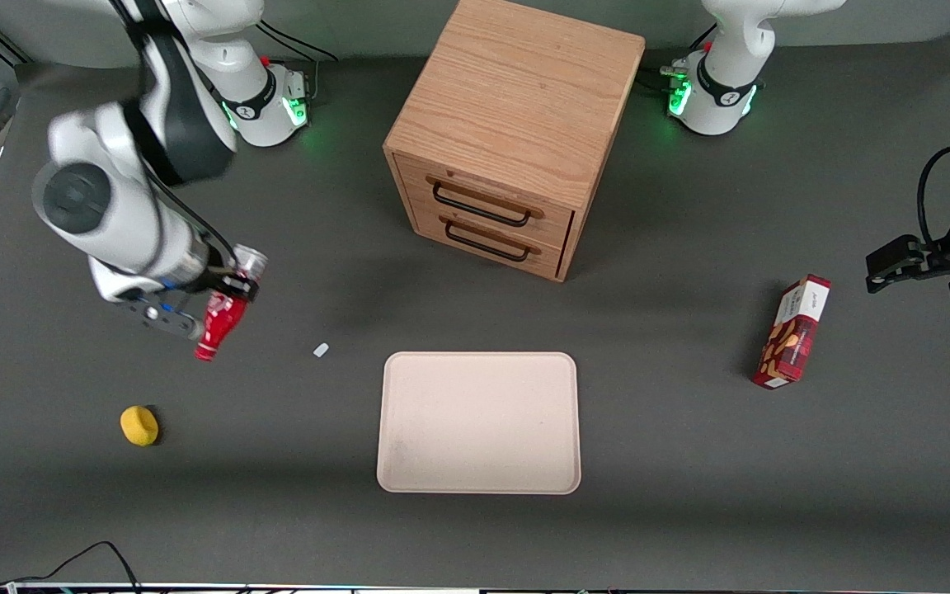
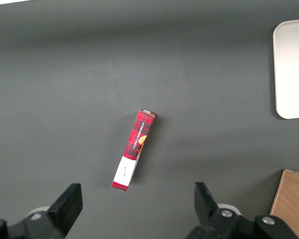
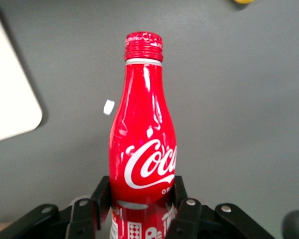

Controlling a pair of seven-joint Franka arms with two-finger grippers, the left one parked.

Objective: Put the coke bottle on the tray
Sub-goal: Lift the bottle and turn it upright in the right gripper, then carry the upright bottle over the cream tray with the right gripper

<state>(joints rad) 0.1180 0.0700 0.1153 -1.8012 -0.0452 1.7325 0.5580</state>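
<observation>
My right gripper is shut on the coke bottle, a slim red bottle with white script, and holds it above the table toward the working arm's end. The bottle hangs tilted, its capped neck pointing down toward the front camera. In the right wrist view the fingers clamp the bottle on both sides of its body, near the base end. The beige tray lies flat near the middle of the table, empty, well apart from the bottle; a corner of the tray shows in the wrist view.
A wooden two-drawer cabinet stands farther from the front camera than the tray. A yellow round object and a small white scrap lie on the table near the bottle. A red snack box stands toward the parked arm's end.
</observation>
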